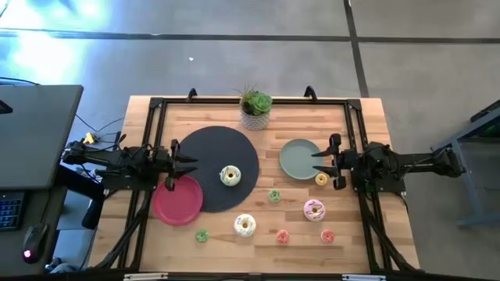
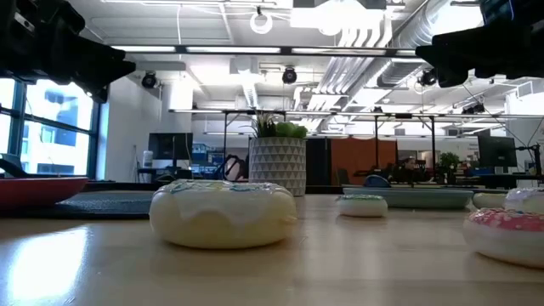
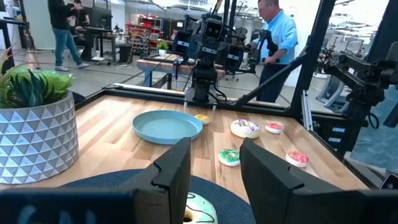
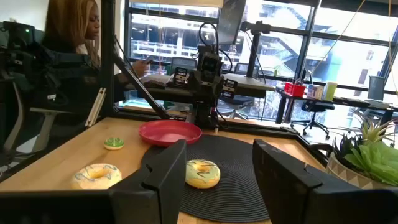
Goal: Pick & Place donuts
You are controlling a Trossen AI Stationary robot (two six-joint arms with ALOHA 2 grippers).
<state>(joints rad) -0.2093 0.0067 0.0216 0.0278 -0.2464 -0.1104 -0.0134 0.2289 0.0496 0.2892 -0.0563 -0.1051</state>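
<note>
Both arms reach in level from the table's sides, facing each other. Left gripper (image 1: 190, 162) has its fingers spread, empty, over the dark round mat's (image 1: 207, 148) edge by the pink plate (image 1: 176, 200). Right gripper (image 1: 318, 161) is also spread and empty, at the grey-green plate's (image 1: 297, 158) rim. Cream-iced donut (image 1: 230, 175) sits on the mat; another white one (image 1: 245, 225), a pink-iced donut (image 1: 314, 209) and minis lie scattered on bare wood; a yellow mini (image 1: 321, 179) is just beside the right gripper.
</note>
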